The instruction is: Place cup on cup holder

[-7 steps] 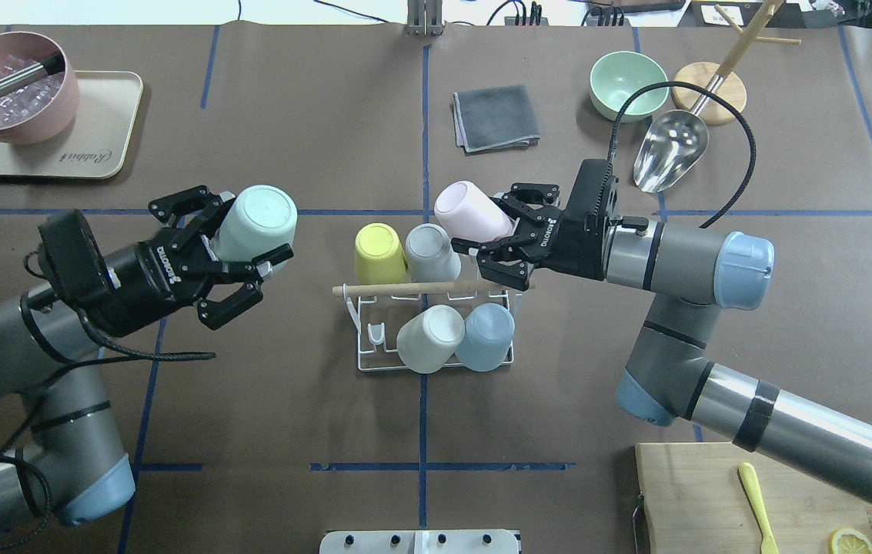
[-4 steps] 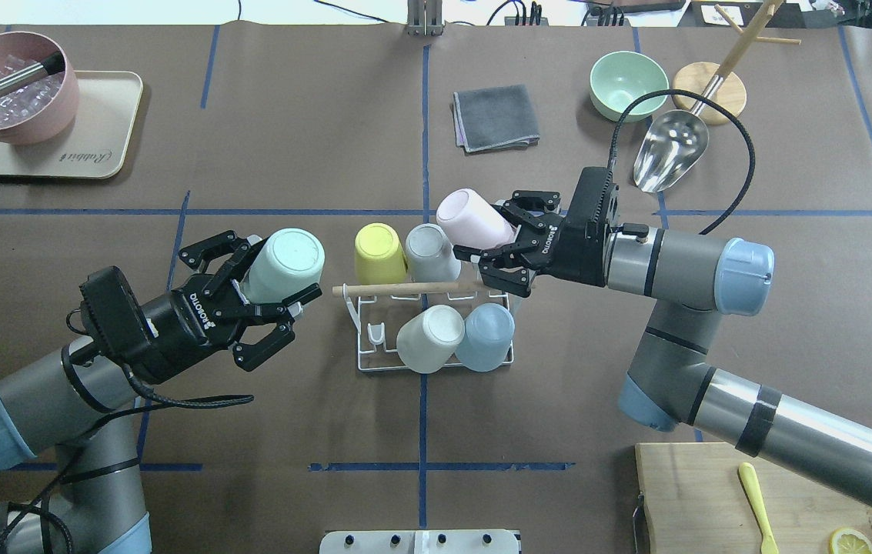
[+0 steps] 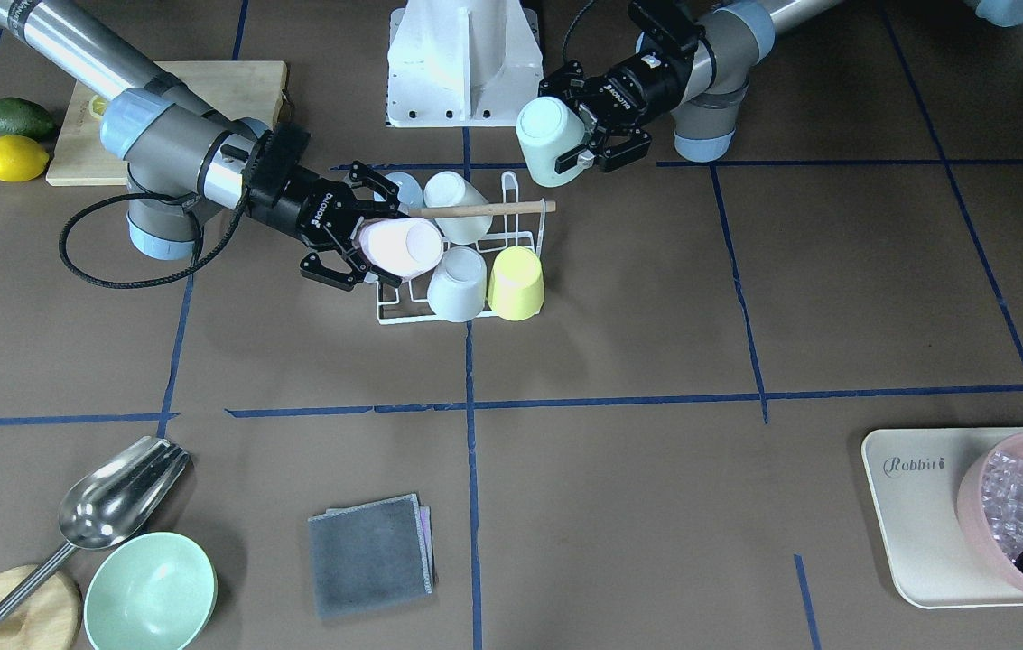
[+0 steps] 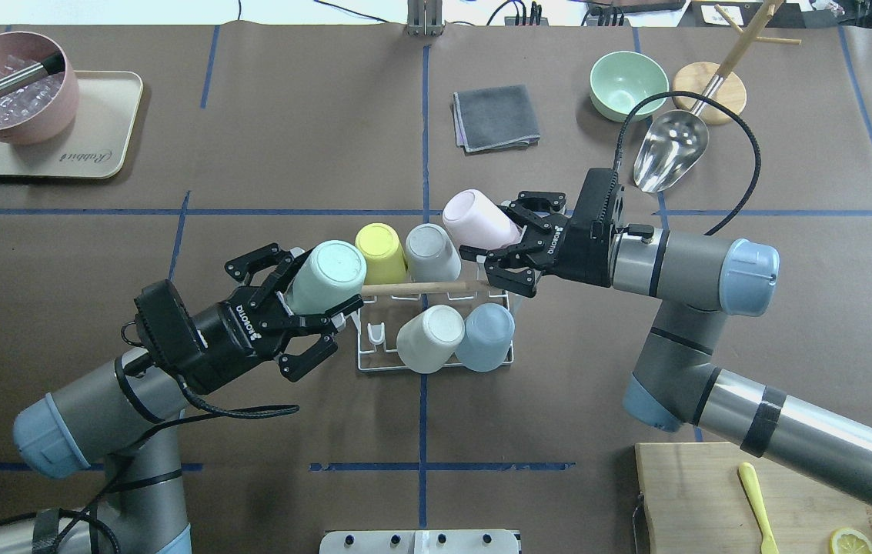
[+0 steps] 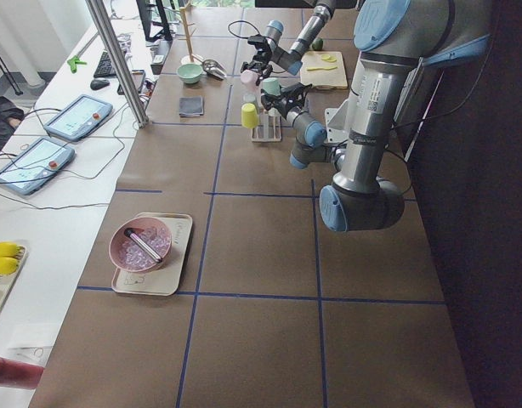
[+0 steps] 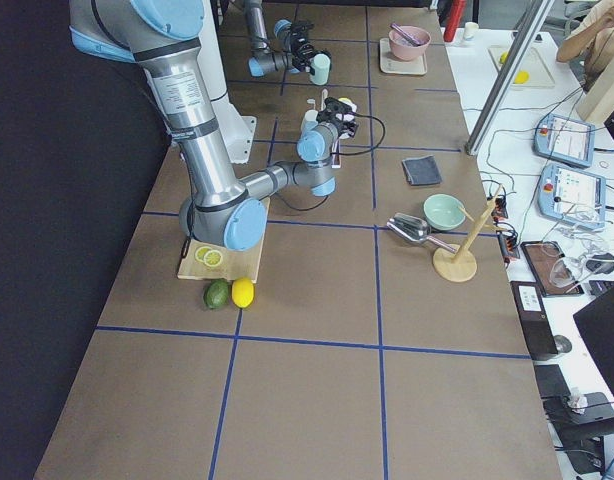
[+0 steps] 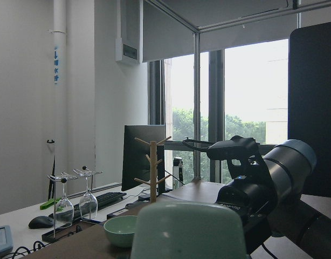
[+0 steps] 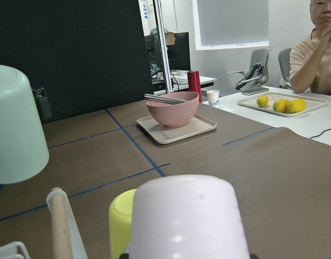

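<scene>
Front-facing view: the cup holder (image 3: 389,318) stands just toward 12 o'clock from the middle of the table (image 3: 746,316). The right gripper (image 3: 382,244) is clamped on a tilted pink cup (image 3: 407,248) at the holder's 9 o'clock end. The left gripper (image 3: 572,126) is clamped on a mint cup (image 3: 547,140) at 1 o'clock from the holder, apart from the wooden rod (image 3: 484,209).

Overhead view: the mint cup, base up, covers the rod's 9 o'clock tip; whether they touch I cannot tell. The pink cup leans over the holder's 1 o'clock corner. A yellow cup (image 4: 379,252) and a grey cup (image 4: 432,252) sit inverted on the 12 o'clock row, a cream cup (image 4: 428,337) and a blue cup (image 4: 486,335) on the 6 o'clock row. A white prong (image 4: 376,332) shows at 8 o'clock.

Side views: the holder lies far off toward 12 o'clock, and the claws are too small to judge.

Left wrist view: the mint cup's base fills 6 o'clock.

Right wrist view: the pink cup sits at 6 o'clock, the yellow cup at 7, the rod at 8 and the mint cup at 9.
</scene>
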Motion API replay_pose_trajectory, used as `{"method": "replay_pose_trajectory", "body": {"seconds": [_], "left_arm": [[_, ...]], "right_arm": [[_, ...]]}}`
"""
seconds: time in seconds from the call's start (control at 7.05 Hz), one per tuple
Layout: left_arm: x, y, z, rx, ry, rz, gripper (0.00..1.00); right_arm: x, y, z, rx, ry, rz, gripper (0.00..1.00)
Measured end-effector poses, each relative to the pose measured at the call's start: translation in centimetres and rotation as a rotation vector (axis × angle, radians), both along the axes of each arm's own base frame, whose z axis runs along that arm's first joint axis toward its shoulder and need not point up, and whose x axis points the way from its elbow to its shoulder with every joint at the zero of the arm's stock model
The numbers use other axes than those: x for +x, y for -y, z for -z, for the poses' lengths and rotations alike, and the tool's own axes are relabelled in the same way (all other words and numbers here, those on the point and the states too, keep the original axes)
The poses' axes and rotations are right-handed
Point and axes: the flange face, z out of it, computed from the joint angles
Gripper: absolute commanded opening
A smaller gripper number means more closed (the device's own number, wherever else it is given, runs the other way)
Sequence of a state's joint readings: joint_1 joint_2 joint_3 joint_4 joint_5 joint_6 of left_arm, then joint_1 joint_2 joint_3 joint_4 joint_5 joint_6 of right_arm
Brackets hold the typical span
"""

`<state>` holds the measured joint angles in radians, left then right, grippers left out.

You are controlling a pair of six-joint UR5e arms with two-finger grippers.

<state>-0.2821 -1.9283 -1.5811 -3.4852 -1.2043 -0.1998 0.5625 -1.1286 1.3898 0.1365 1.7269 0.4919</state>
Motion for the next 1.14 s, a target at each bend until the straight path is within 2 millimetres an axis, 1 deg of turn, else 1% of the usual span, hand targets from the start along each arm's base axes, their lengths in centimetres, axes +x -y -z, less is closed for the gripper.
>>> {"method": "replay_pose_trajectory", "body": {"seconds": [0.14, 0.57, 0.85, 0.99, 1.14], "left_arm": [[1.1, -0.2, -0.2, -0.002, -0.008, -0.006, 0.02], [3.3, -0.8, -0.9, -0.006, -0.002, -0.026, 0.02], [4.5, -0.8, -1.0, -0.006, 0.010, -0.033, 0.02], [4.8, -0.8, -0.9, -0.005, 0.011, -0.036, 0.02], [5.0, -0.8, -0.9, -0.005, 0.013, -0.037, 0.02]], "right_arm": [[0.0, 0.0, 0.0, -0.002, 0.000, 0.001, 1.00], [0.4, -0.2, -0.5, -0.010, 0.000, 0.005, 1.00], [1.0, -0.7, 0.0, -0.031, 0.017, 0.039, 1.00], [1.5, -0.7, 0.3, -0.048, 0.012, 0.085, 1.00], [3.4, 0.8, 0.6, -0.062, -0.038, 0.148, 1.00]]}}
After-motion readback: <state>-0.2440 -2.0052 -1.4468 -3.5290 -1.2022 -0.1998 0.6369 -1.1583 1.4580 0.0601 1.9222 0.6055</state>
